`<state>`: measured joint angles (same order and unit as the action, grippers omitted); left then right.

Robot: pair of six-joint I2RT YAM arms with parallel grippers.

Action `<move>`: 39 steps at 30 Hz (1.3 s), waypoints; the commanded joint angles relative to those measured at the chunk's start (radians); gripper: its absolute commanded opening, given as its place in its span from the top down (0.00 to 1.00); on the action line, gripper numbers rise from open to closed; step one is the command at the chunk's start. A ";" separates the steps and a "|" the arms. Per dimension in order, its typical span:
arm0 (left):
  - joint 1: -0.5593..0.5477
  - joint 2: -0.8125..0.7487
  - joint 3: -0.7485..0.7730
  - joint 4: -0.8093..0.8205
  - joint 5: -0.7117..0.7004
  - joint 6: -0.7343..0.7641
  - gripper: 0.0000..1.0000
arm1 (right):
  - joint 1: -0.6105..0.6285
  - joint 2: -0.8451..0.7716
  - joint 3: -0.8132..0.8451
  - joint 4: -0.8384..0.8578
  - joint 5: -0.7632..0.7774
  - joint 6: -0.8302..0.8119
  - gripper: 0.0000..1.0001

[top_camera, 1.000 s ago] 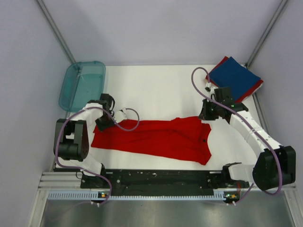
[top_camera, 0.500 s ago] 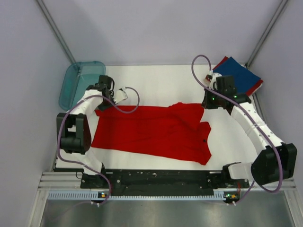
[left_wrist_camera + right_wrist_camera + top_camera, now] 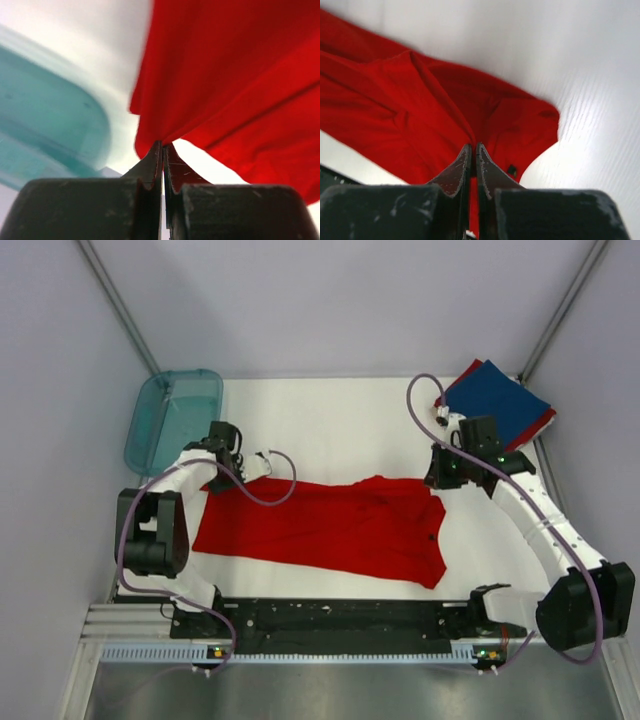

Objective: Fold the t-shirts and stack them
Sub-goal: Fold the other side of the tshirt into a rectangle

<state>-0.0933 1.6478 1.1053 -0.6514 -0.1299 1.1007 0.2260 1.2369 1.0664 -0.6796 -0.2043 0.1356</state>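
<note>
A bright red t-shirt [image 3: 330,530] lies spread across the middle of the white table, with its far edge pulled taut between my two grippers. My left gripper [image 3: 220,476] is shut on the shirt's far-left corner. In the left wrist view the gripper [image 3: 163,145] pinches red cloth [image 3: 235,75] that hangs from its tips. My right gripper [image 3: 436,480] is shut on the far-right edge. The right wrist view shows that gripper [image 3: 473,146] closed on a fold of the red shirt [image 3: 380,110]. A folded navy t-shirt [image 3: 497,402] rests on a folded red one at the back right.
A translucent teal tray [image 3: 175,420] stands at the back left, close beside my left gripper, and it also fills the left of the left wrist view as the teal tray [image 3: 45,115]. Bare white table [image 3: 330,425] lies behind the shirt. Grey walls enclose the table.
Both grippers carried the shirt's far edge toward the back, then came partway forward again. The edge now lies straighter and the shirt is spread wider than a second ago.
</note>
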 commanded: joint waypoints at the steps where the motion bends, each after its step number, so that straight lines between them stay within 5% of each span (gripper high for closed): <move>1: -0.005 -0.065 -0.088 -0.034 0.039 0.083 1.00 | -0.010 -0.086 -0.106 -0.069 -0.131 0.090 1.00; 15: -0.005 0.000 -0.114 -0.093 0.015 0.110 0.97 | -0.002 -0.070 -0.286 -0.103 -0.311 0.173 1.00; 16: -0.003 0.003 -0.117 -0.088 0.004 0.111 0.94 | -0.004 -0.057 -0.295 -0.101 -0.328 0.179 1.00; 19: -0.005 0.015 -0.084 -0.117 0.022 0.099 0.65 | 0.027 -0.025 -0.335 -0.052 -0.346 0.232 1.00; 23: -0.035 0.006 0.069 -0.223 0.165 0.025 0.57 | 0.073 0.007 -0.433 0.093 -0.376 0.352 1.00; 31: -0.414 -0.005 0.292 -0.254 0.516 -0.271 0.57 | 0.076 0.019 -0.516 0.189 -0.281 0.420 1.00; 39: -0.669 0.148 0.363 -0.013 0.849 -0.496 0.52 | 0.076 0.027 -0.534 0.219 -0.244 0.424 1.00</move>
<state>-0.7116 1.7252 1.4479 -0.7849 0.4988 0.7532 0.2920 1.2652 0.5411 -0.5106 -0.4824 0.5461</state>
